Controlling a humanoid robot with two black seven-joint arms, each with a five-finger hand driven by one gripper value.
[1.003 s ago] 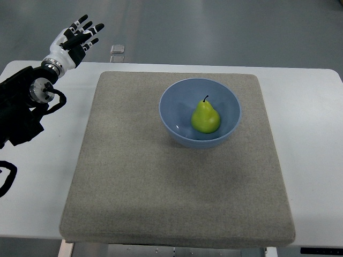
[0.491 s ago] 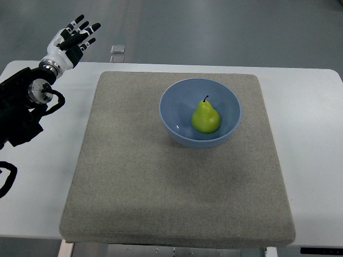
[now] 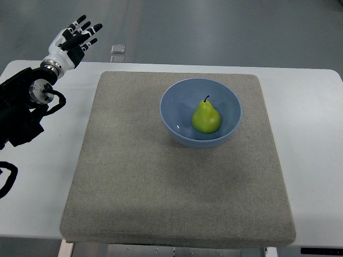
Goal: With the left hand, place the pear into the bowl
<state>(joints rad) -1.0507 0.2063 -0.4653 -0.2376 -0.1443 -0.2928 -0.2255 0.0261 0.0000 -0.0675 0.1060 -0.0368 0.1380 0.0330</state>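
Note:
A green pear [image 3: 206,117] with a dark stem lies inside the blue bowl [image 3: 170,115], right of the bowl's middle. The bowl stands on the grey mat [image 3: 134,176], toward its far side. My left hand [image 3: 73,39] is white and black, raised beyond the table's far left corner, well left of the bowl. Its fingers are spread and hold nothing. Its black arm [image 3: 21,107] comes in from the left edge. The right arm does not show.
The mat lies on a white table [image 3: 311,160]. A small square plate [image 3: 118,49] lies on the grey floor beyond the table's far edge. A black cable [image 3: 6,179] loops at the left edge.
The left hand has stayed almost still over the last second. The pear and bowl have not moved.

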